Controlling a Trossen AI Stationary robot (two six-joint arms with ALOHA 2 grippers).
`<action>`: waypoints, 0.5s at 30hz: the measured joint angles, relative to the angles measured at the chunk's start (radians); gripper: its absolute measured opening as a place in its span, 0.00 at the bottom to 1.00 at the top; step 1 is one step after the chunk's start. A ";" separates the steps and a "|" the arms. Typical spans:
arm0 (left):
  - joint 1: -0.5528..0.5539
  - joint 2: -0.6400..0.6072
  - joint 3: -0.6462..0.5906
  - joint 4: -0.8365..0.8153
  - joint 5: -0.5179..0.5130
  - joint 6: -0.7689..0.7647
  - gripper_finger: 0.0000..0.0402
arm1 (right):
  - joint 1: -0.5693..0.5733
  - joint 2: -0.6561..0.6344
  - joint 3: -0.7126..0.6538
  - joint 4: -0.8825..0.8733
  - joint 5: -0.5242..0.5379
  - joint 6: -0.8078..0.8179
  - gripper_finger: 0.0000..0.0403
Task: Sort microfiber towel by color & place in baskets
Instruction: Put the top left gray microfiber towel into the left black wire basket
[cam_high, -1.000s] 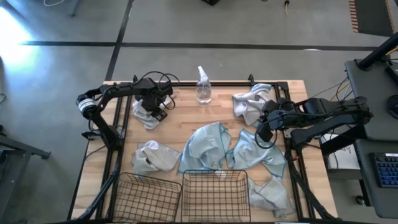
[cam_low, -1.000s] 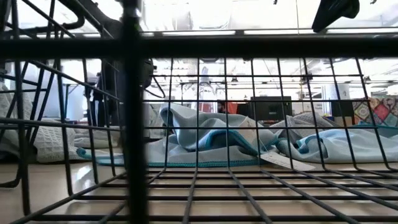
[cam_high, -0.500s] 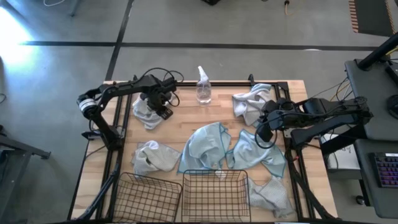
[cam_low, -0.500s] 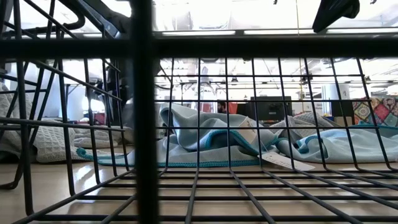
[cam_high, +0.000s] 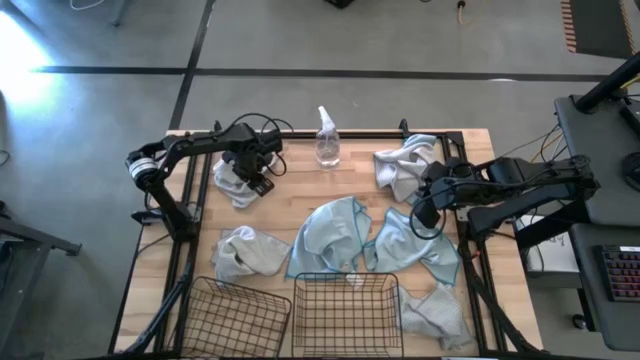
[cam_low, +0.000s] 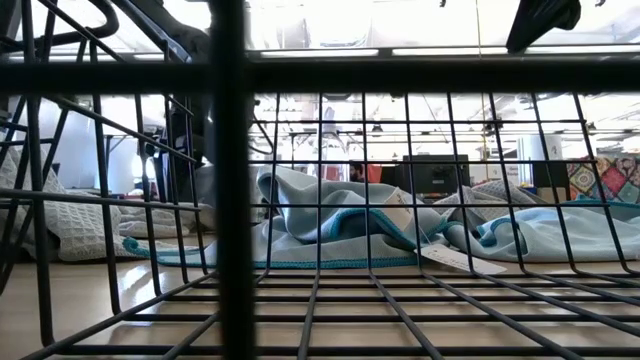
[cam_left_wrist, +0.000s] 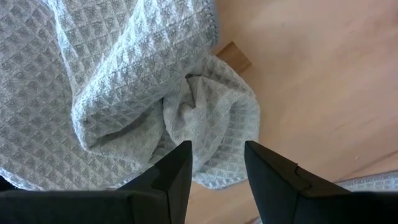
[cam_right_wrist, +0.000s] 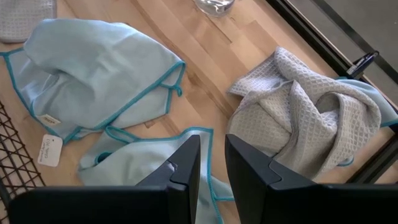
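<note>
Two black wire baskets (cam_high: 240, 320) (cam_high: 345, 312) are seen at the near edge of the wooden table (cam_high: 300, 190), neither holding a towel. Blue towels (cam_high: 330, 235) lie mid-table, grey ones (cam_high: 235, 185) scattered. The left gripper (cam_left_wrist: 214, 165) is parted over a grey towel without gripping it; the right gripper (cam_right_wrist: 211, 163), narrowly parted, holds nothing above a blue towel

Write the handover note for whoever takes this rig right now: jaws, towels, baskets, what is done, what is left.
Left gripper: jaws open, over the grey towel at the far left, nothing held.
Right gripper: jaws apart, empty, above the right blue towel.
Towels: another blue towel at centre, grey towels at near left, far right (over a blue one) and near right.
Baskets: left basket and right basket at the near edge, both without towels.
Done: nothing sorted.
Left: all the towels.
</note>
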 joint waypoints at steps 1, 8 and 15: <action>0.000 0.000 0.000 0.000 0.000 0.000 0.33 | 0.000 0.000 0.000 0.000 0.000 0.000 0.17; 0.000 0.000 -0.001 0.002 -0.001 0.003 0.33 | 0.000 0.000 0.000 0.000 0.000 -0.002 0.17; 0.000 0.000 -0.002 0.003 -0.001 0.003 0.33 | 0.000 0.000 0.000 0.000 0.000 -0.010 0.17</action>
